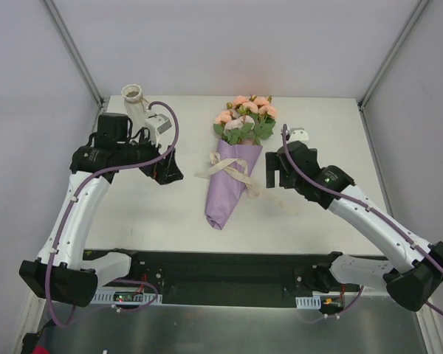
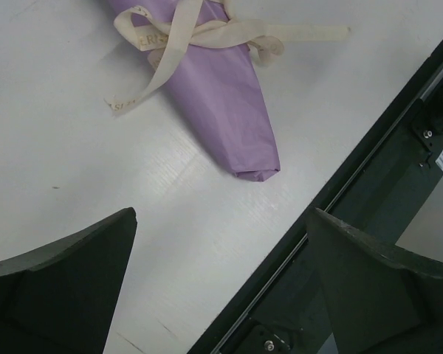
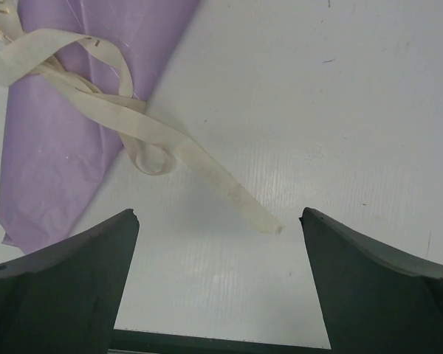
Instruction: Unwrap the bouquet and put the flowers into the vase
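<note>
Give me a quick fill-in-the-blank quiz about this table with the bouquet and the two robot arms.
A cream ____ ties the bouquet.
The vase stands near the ____ arm.
The left gripper and the right gripper are both ____.
Missing words: ribbon; left; open.

The bouquet [image 1: 235,173] lies on the table [image 1: 170,214] near its middle, lengthwise between the far and near edges and slightly slanted. The flowers [image 1: 245,116] are at its far end, toward the far edge, and the closed tip of the paper cone [image 1: 223,206] points to the near edge. The ribbon [image 1: 232,168] sits around the middle of the paper cone, its loose ends lying on the table on both sides. The vase [image 1: 136,102] stands upright by the far left corner. The left gripper [image 1: 170,168] is left of the paper cone, nearer the near edge than the vase; the right gripper [image 1: 272,175] is just right of the paper cone, by a ribbon end
</note>
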`<state>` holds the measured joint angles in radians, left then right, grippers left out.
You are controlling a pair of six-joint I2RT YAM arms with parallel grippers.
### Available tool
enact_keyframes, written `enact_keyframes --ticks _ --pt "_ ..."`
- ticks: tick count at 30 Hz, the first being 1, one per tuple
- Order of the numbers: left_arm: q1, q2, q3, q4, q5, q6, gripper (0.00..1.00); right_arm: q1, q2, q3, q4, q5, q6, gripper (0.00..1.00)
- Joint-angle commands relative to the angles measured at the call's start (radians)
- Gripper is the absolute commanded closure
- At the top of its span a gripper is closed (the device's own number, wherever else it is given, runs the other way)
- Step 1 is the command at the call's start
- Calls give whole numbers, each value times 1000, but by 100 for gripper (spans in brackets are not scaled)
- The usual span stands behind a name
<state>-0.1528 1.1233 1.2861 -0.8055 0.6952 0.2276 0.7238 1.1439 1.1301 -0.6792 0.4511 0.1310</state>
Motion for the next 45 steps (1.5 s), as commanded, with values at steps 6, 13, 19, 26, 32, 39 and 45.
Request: enact_keyframes --ticks 6,13,19,26,32,39,45 --pt "-123 164 -2 117 -97 56 1 -30 50 -91 82 43 -34 3" --pt "-217 341 -5 249 -172 107 1 -145 100 -156 167 -98 -13 7" --pt "-297 490 2 353 -243 157 1 -178 157 -136 225 -166 -42 10" --pt "-317 601 -5 497 -344 197 1 -188 194 -147 291 -221 -53 14" --pt "-323 664 35 531 -356 220 7 -195 198 -171 348 -276 -67 15" --pt "-341 685 -2 529 -289 306 15 -205 243 -167 406 -487 -125 18" --pt "-341 688 5 529 -307 286 77 -202 318 -141 448 -644 -203 22"
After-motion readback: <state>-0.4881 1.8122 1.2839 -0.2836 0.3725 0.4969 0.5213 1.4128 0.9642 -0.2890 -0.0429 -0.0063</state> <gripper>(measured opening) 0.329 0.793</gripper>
